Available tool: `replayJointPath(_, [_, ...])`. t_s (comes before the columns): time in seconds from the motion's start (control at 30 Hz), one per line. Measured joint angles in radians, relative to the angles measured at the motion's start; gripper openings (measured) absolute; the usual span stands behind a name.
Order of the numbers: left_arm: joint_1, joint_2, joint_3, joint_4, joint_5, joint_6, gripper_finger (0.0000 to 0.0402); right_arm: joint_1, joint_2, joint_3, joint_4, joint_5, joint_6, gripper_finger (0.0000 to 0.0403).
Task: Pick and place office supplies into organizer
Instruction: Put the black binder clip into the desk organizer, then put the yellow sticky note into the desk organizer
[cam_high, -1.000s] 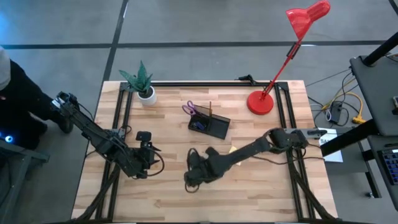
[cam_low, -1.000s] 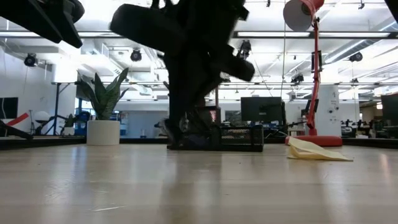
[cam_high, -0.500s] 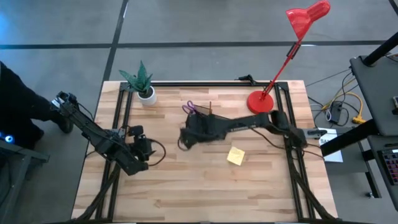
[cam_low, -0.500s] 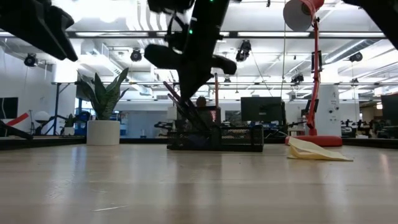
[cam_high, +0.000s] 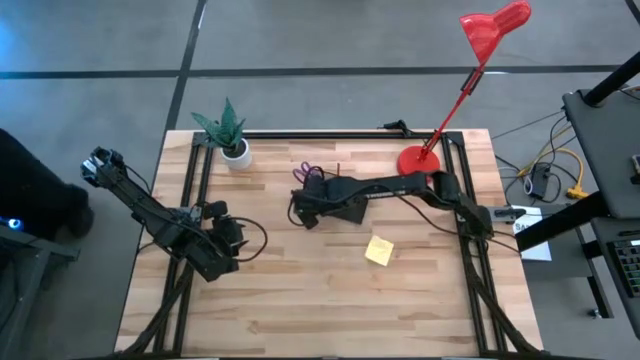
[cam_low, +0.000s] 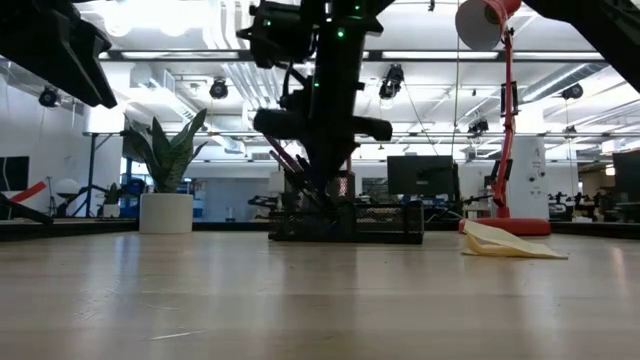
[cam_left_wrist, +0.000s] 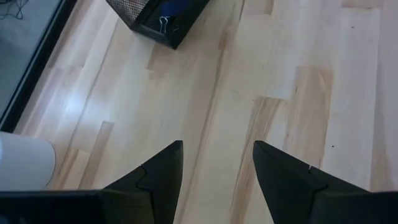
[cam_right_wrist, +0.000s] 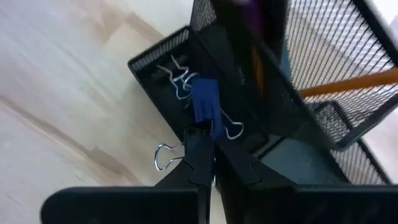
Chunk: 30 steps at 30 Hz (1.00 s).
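Right claw (cam_right_wrist: 208, 163) (pinching clip (cam_right_wrist: 186, 151)) over black tray.

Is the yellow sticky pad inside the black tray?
No, the yellow sticky pad lies on the bare table, apart from the black tray.

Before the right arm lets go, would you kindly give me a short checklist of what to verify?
1. Right gripper shut on black clip: ok.
2. Clip fully over the organizer: cannot tell; its wire loop hangs by the rim.
3. Room beside the blue clip: ok.
4. Left gripper open, empty, well away: ok.
5. Sticky pad stowed: not ok; it lies on the table.
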<state>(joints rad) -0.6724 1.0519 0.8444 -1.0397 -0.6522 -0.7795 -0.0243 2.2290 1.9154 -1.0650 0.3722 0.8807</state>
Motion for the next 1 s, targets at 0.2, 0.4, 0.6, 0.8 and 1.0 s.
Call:
replayJointPath(0.2, [0.0,0.0,0.0,-0.006,-0.015,0.0,0.018,-0.006,0.005,-0.001,-0.01,0.067,0.031,0.0009])
replayJointPath(0.4, [0.001,-0.001,-0.004,-0.023,-0.017,0.001,0.018,-0.025,0.008,-0.001,-0.016,0.04,0.036,0.0009])
replayJointPath(0.6, [0.001,-0.001,-0.014,-0.026,-0.015,0.001,0.018,-0.024,0.011,-0.001,-0.006,0.051,0.066,0.0015])
replayJointPath(0.8, [0.001,-0.002,-0.014,-0.026,-0.004,0.001,0.018,-0.025,0.011,-0.003,-0.002,0.054,0.069,0.0065])
replayJointPath(1.0, [0.001,-0.002,-0.008,-0.025,0.01,0.001,0.018,0.009,0.007,0.007,-0.01,0.086,0.007,0.0128])
